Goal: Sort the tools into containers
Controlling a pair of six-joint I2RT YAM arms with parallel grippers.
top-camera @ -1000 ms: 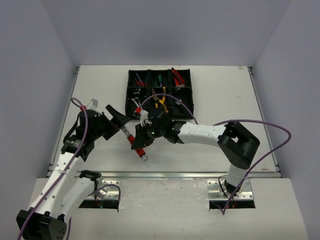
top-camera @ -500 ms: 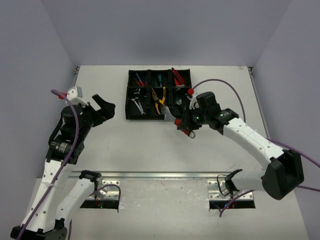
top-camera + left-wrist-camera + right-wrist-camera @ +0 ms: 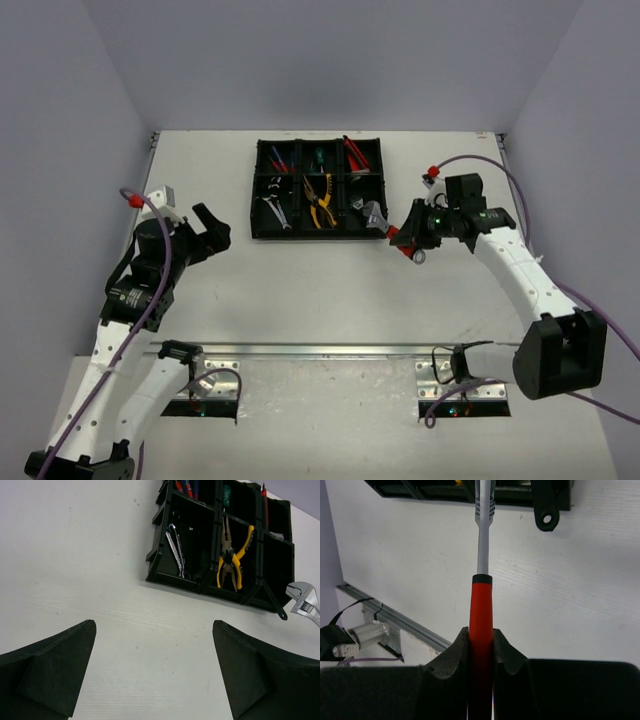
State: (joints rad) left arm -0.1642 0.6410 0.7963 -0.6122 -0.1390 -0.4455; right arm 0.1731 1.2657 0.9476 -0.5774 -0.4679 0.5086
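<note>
The black tray [image 3: 258, 192] of six compartments lies at the table's far middle. It holds silver spanners [image 3: 272, 210], yellow pliers [image 3: 320, 200], screwdrivers [image 3: 278, 158] and red knives [image 3: 355, 152]. My right gripper [image 3: 410, 238] is shut on the red handle of an adjustable wrench [image 3: 376, 216]. It holds the wrench above the table, with the silver head just off the tray's near right corner. In the right wrist view the fingers [image 3: 505, 650] clamp the red handle [image 3: 481, 610]. My left gripper [image 3: 210, 228] is open and empty, left of the tray. The left wrist view shows bare table between its fingers [image 3: 55, 665].
A black wrench handle [image 3: 545, 505] sticks out over the tray's near right corner, and it also shows in the left wrist view [image 3: 276, 604]. The left wrist view also shows the tray [image 3: 156, 560], the pliers [image 3: 230, 555] and the held wrench's head [image 3: 303, 602].
My right arm has swung right with the red-handled wrench, from the tray's near left side to its near right corner. My left arm has drawn back to the left, open.
</note>
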